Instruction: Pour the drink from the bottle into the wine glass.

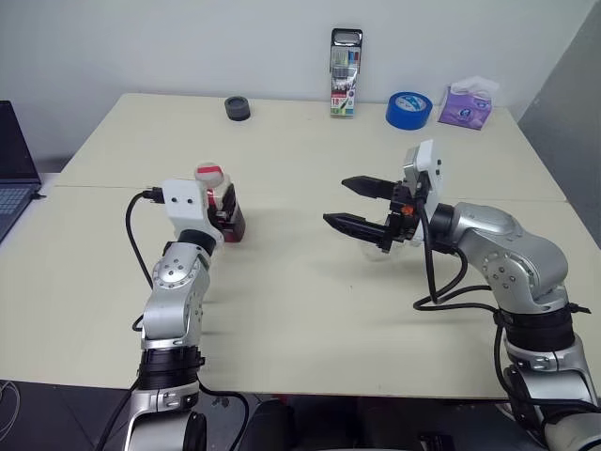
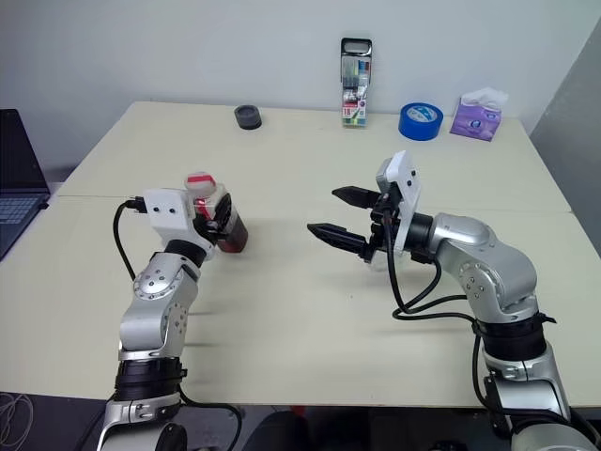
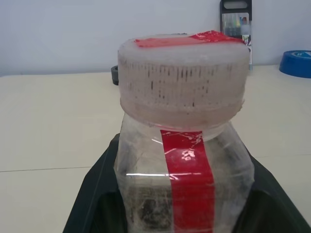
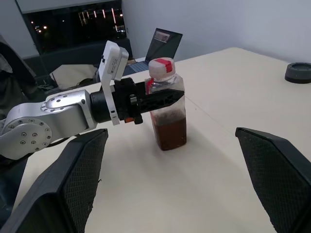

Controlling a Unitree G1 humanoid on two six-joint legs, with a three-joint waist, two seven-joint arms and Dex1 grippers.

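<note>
Left gripper [image 4: 160, 99] clamped on the bottle [image 4: 166, 104], fingers either side of the body just under the shoulder. Bottle upright on the table [image 1: 300, 310], left of centre, cap [image 3: 182, 73] on. The drink [image 4: 170, 131] fills the lower part, dark red-brown. Red strip [image 3: 187, 179] runs down the bottle's face, red tape across the white cap; no text readable on either.

Right gripper [image 1: 357, 204] spread wide, nothing between the fingers, pointing across the table toward the bottle, well apart from it. Wine glass [image 1: 380, 246]: a clear shape shows just behind and under the right gripper, partly hidden by it, so I cannot tell how it stands.

Bare tabletop between the bottle and the right gripper. Along the far edge: black round object [image 1: 238, 108], pack of markers [image 1: 346, 73] standing upright (print too small to read), blue tape roll [image 1: 409, 110], purple tissue pack [image 1: 468, 105]. Laptop [image 1: 14, 178] at the left edge.
</note>
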